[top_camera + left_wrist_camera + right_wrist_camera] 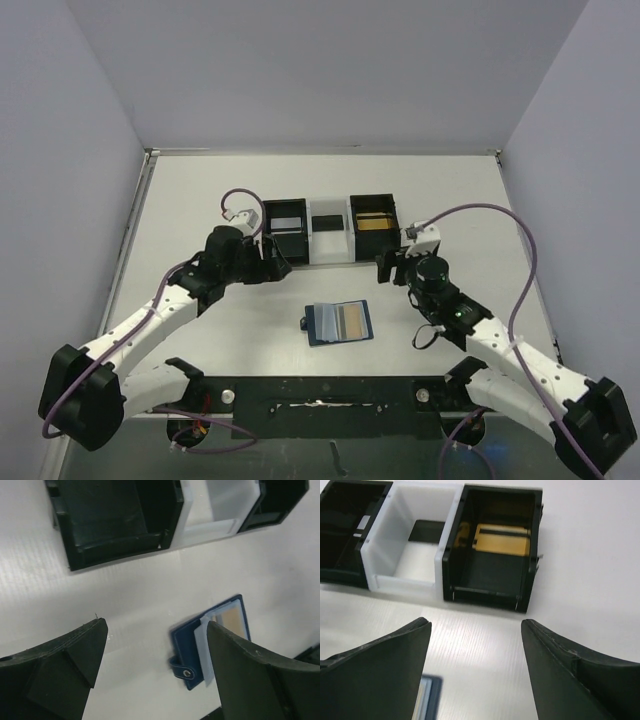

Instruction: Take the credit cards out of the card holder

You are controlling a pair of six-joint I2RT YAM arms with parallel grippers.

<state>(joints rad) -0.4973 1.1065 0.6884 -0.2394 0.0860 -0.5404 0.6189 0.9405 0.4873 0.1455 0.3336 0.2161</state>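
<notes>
My left claw [156, 625] and right claw [476, 622] both gape empty, up by the boxes [490, 580]. The wallet [339, 323] lies open mid-table, cards [232, 620] tucked inside. They look thin, stiff and slick, so I'd pinch an exposed edge.

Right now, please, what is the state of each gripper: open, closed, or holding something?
Left gripper: jaws open, holding nothing.
Right gripper: jaws open, holding nothing.
</notes>
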